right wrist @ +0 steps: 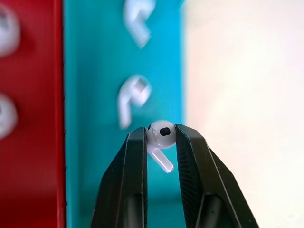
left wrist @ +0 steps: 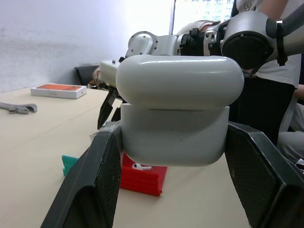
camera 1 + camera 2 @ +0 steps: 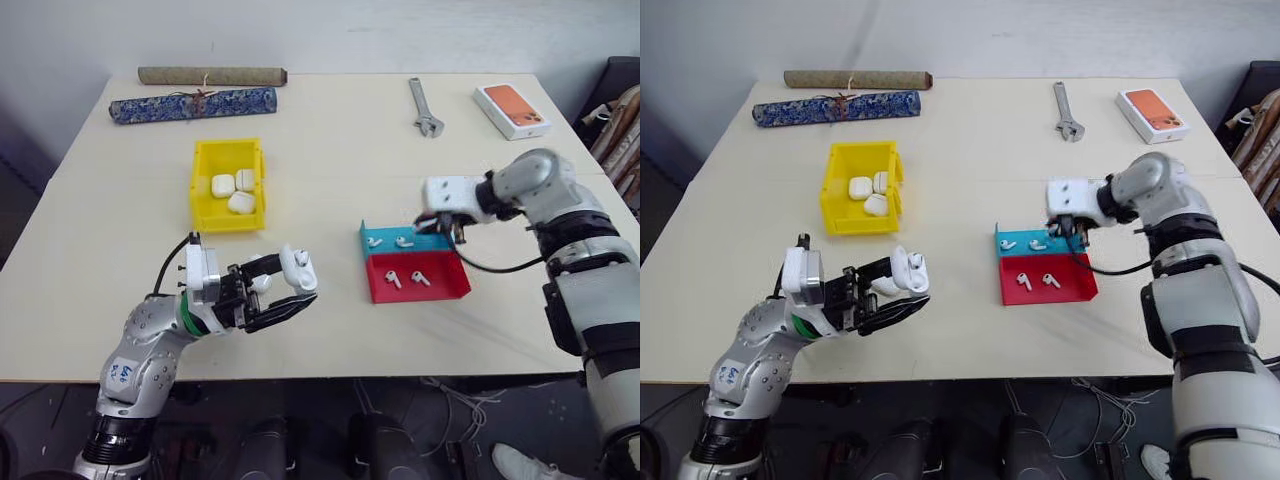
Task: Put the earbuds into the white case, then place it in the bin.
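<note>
Though sticker marks left arm (image 3: pixel 121 373), writing unreadable.

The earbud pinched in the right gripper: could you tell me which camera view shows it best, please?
The right wrist view: the earbud sits close up between the right gripper fingertips, stem hanging, over the teal tray. In both eye views the gripper hides it.

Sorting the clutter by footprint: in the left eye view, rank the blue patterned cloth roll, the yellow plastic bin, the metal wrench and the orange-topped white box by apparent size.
1. Blue patterned cloth roll, the longest.
2. Yellow plastic bin.
3. Orange-topped white box.
4. Metal wrench.
</note>
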